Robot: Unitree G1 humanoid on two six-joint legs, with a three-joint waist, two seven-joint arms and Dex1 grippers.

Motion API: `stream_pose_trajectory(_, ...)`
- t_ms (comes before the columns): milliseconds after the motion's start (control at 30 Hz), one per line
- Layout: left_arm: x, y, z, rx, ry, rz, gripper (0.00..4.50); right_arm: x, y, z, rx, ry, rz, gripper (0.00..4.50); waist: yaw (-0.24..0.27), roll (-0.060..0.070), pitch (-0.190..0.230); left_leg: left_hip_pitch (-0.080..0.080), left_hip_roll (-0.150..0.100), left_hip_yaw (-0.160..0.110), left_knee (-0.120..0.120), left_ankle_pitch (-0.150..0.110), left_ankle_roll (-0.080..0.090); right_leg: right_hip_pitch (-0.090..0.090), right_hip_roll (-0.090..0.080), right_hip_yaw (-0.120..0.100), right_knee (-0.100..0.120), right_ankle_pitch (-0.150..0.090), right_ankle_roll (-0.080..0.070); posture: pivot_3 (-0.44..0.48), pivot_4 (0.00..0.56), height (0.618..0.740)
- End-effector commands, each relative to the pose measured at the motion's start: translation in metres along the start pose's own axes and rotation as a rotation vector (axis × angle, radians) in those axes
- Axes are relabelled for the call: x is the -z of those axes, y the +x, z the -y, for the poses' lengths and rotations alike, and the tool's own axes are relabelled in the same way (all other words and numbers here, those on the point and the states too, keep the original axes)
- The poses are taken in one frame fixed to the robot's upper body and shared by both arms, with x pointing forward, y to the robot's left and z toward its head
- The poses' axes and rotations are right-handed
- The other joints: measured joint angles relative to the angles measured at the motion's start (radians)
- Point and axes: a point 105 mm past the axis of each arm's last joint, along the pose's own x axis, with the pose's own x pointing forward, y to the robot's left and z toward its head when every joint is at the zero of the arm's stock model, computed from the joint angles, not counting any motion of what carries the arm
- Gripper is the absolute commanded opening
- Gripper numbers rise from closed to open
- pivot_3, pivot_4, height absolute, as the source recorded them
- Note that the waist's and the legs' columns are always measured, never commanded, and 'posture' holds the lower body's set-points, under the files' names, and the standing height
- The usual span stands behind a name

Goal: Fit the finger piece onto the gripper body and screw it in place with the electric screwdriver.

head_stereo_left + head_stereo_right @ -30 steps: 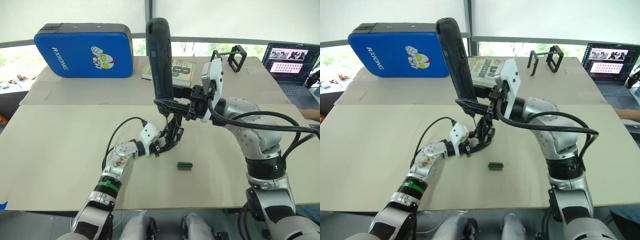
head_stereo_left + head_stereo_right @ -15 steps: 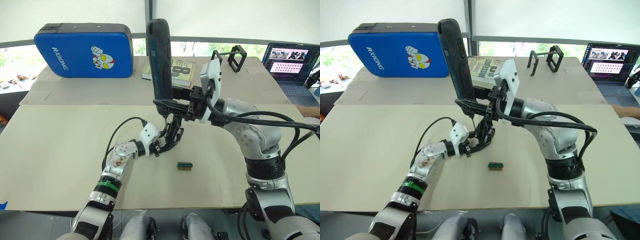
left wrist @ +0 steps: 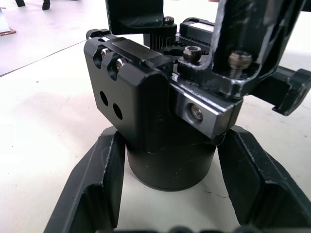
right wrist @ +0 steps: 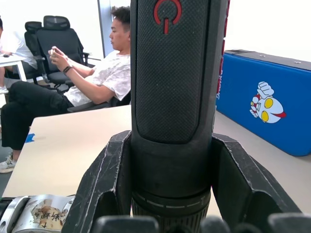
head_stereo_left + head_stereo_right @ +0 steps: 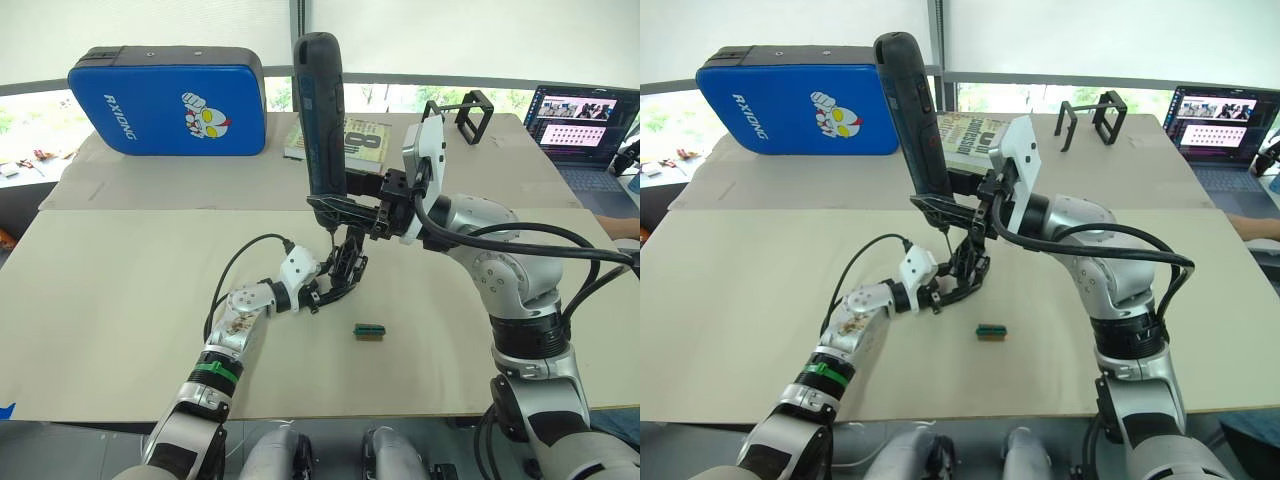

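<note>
My right gripper (image 5: 348,208) is shut on the electric screwdriver (image 5: 320,115), a thick dark cylinder held upright above the table's middle. Its thin bit (image 5: 328,229) points down at the gripper body (image 5: 343,268). My left gripper (image 5: 322,292) is shut on that small black assembly from the left. In the left wrist view the round base (image 3: 170,165) sits between my fingers (image 3: 95,189), with a screwed block (image 3: 136,92) above it. In the right wrist view the screwdriver (image 4: 175,97) stands between my fingers (image 4: 104,187). I cannot tell the finger piece apart from the black assembly.
A small green-and-dark block (image 5: 369,329) lies on the table just in front of the grippers. At the back are a blue pad (image 5: 170,97), a book (image 5: 362,138), a black wire-frame stand (image 5: 472,115) and a laptop (image 5: 585,120). A seated person (image 4: 97,77) shows beyond the table.
</note>
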Motion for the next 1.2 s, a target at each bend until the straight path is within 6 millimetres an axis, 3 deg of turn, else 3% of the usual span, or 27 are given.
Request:
stream_pose_trajectory(33, -0.014, 0.005, 0.0, 0.019, 0.035, 0.038, 2.27, -0.028, -0.002, -0.003, -0.008, -0.086, 0.09, 1.86, 0.0, 0.0, 0.0, 0.0, 0.0, 0.0, 0.0, 0.0, 0.0, 0.0, 0.0, 0.0, 0.0, 0.0, 0.0, 0.0, 0.15, 0.74)
stream_pose_trajectory(1200, -0.015, 0.005, 0.0, 0.017, 0.036, 0.041, 2.27, -0.017, -0.002, -0.005, -0.005, -0.11, 0.077, 1.86, 0.0, 0.0, 0.0, 0.0, 0.0, 0.0, 0.0, 0.0, 0.0, 0.0, 0.0, 0.0, 0.0, 0.0, 0.0, 0.0, 0.15, 0.74)
